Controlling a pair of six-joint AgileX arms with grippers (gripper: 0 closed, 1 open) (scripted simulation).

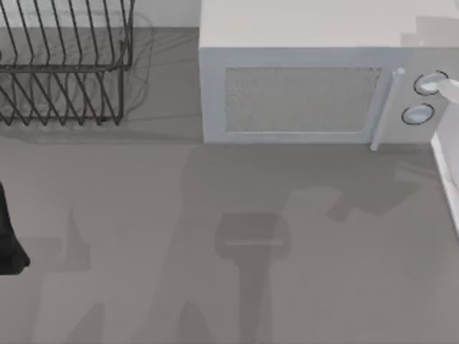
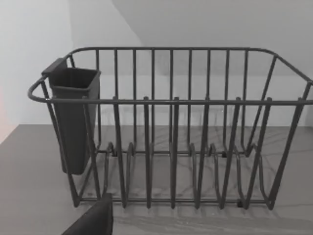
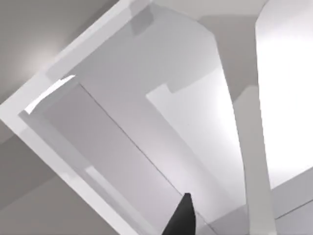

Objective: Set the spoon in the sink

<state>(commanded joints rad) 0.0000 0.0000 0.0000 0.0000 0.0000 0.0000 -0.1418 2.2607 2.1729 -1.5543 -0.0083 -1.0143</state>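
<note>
Top view, 2 o'clock: the spoon [image 1: 443,87], off-white, is seen across the upper microwave knob [image 1: 430,82], its long axis lying roughly along the 9-to-3 line and running off the right edge. The white sink [image 1: 447,170] rim is seen at 3 o'clock, at about 6 o'clock from the spoon and near it. The right gripper [image 3: 181,218] is shown in its wrist view over a pale, walled basin, judged to be the sink; whether it is clenched or released cannot be told. The right arm is judged the nearer. The left gripper [image 2: 94,220] is parked at 9 o'clock, facing the dish rack [image 2: 171,100]; its state cannot be told.
</note>
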